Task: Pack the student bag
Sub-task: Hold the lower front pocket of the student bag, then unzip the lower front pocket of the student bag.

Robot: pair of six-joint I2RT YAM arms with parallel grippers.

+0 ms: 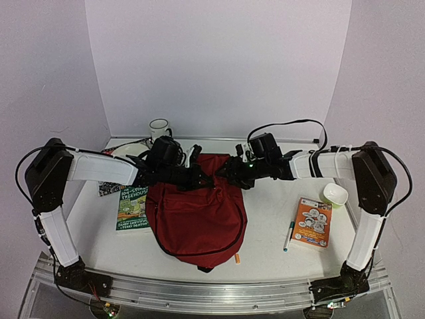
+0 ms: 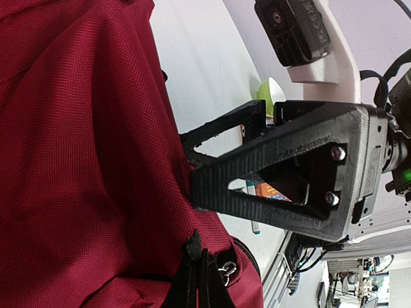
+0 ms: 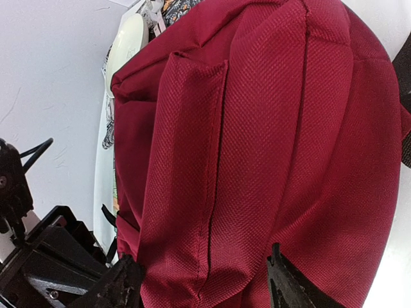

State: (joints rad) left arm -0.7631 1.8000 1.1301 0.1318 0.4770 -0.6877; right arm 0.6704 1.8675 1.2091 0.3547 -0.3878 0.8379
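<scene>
Upper middle of the top view, left pincer (image 1: 201, 175): sitting fully closed at the top end of the student bag (image 1: 199, 219), seemingly pinching red fabric right beside a metal zip pull (image 2: 225, 269).
Right pincer (image 3: 200, 256): standing wide apart, straddling a fold of the bag's cloth and gripping nothing.
Student bag: lying flat at the centre of the tabletop (image 1: 265, 246), its top pointing toward the upper edge and appearing closed.
Waiting items: green book (image 1: 133, 209) lying just beside the bag at centre left; orange book (image 1: 312, 222) and pen (image 1: 289, 236) lying at lower right, well apart from it.
Step in hand: probably getting the bag open, with nothing seemingly packed yet.
Next move: likely calling for the right pincer settling on the zip pull or the opposite lip and closing, with the left one anchoring the fabric.
</scene>
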